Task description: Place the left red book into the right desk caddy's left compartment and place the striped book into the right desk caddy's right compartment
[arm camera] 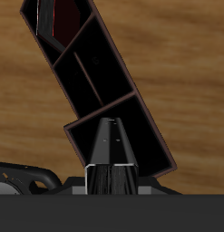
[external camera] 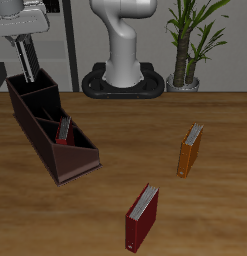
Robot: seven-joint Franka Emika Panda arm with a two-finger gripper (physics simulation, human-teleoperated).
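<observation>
The striped book (arm camera: 111,145) is seen edge-on nearest the wrist camera, pinched at its upper edge by the gripper (external camera: 26,62), whose fingers are closed narrowly on it. It is held upright over the tall-walled end compartment (arm camera: 131,136) of the desk caddy (external camera: 40,140), and how deep it has entered cannot be told. A red book (external camera: 63,130) is already lodged towards the low end. Another red book (external camera: 142,215) and an orange book (external camera: 190,150) are left standing on the table (external camera: 215,220). If the striped book is lowered off-centre, its bottom corner could be caught on the sloping rim or divider, and the caddy could be shoved. If it is released too high, it could tip against a wall.
</observation>
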